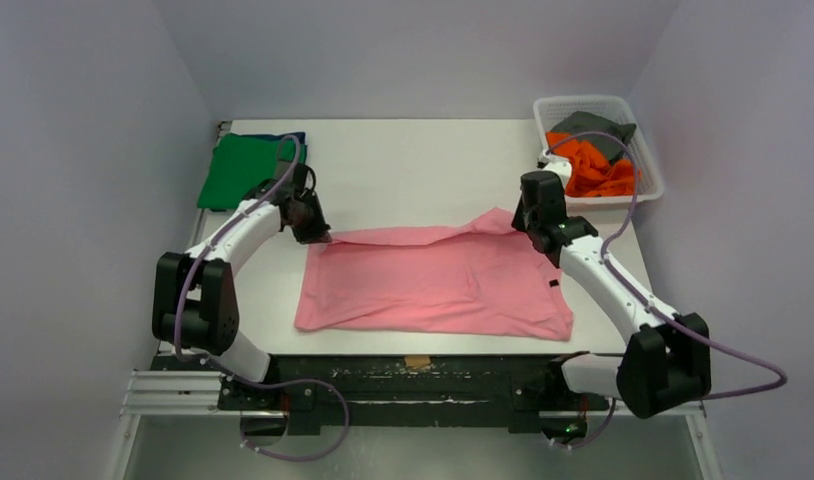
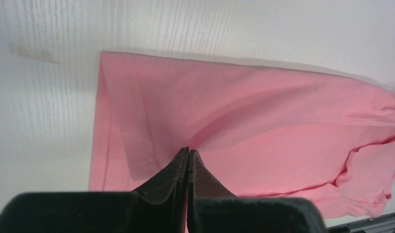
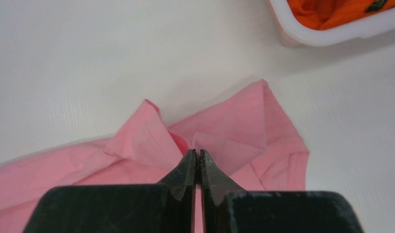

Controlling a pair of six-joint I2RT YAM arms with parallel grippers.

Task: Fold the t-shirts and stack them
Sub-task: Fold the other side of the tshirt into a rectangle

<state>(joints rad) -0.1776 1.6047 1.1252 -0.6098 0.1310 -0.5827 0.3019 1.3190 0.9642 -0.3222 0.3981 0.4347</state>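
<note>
pink shirt [image 1: 433, 285] mid-table, flat, fold looks just begun | left gripper [image 2: 188, 153] + right gripper [image 3: 196, 154] pinched closed on its far edge | green shirt [image 1: 238, 172] folded far-left | orange shirt [image 1: 595, 168], grey shirt [image 1: 591, 124] in basket [image 1: 651, 190], pending

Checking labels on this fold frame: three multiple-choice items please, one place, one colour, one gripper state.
1. Green t-shirt lies: A) table centre B) far-left corner C) near edge.
2. Shirts in the basket: A) pink, blue B) green, white C) orange, grey.
3. Left gripper and right gripper: A) both shut on the pink t-shirt B) both open C) only left shut.
B: top view shows it far left. C: orange t-shirt and grey t-shirt lie inside. A: closed tips pinch pink cloth.
</note>
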